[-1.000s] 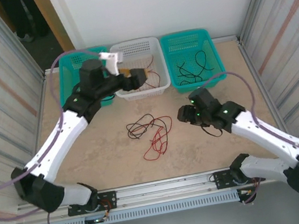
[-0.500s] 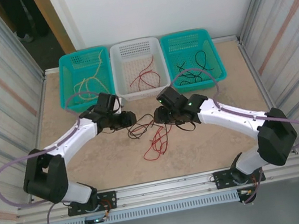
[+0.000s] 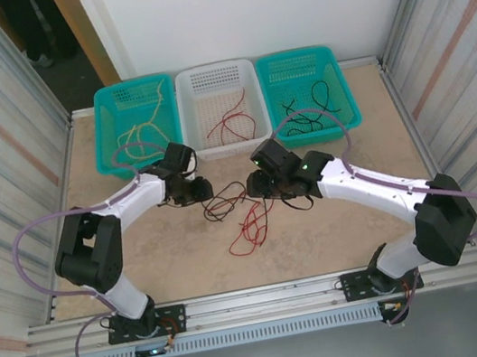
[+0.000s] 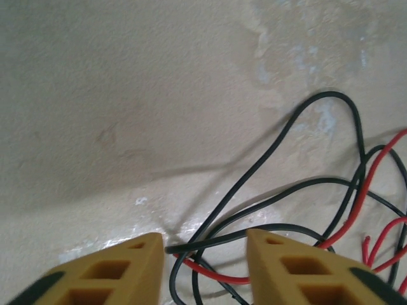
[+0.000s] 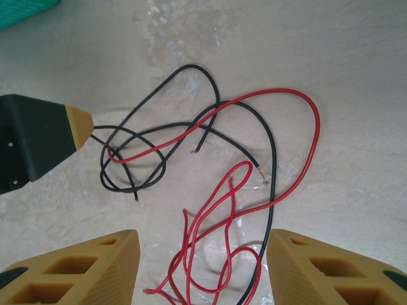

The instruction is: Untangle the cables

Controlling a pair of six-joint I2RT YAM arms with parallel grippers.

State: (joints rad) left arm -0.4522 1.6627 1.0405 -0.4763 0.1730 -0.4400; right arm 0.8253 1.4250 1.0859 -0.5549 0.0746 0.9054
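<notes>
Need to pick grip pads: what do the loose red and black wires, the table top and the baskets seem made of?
The red wire and black wire look like smooth, glossy plastic insulation, bending in soft loops. The table top is mottled beige, stone-look, faint sheen, possibly laminate. The teal baskets and white basket seem moulded plastic, given perforated walls.

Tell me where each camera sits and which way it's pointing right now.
Top camera: fixed above and behind the arms, looking down on the table, three baskets and the tangled wires; both arms show.
Left wrist camera: on the left arm, aimed down close at the tabletop; the open left end effector has black and red wires between its fingers.
Right wrist camera: on the right arm, aimed down over its open right end effector.
Shared: both wrist views show that tangle.
</notes>
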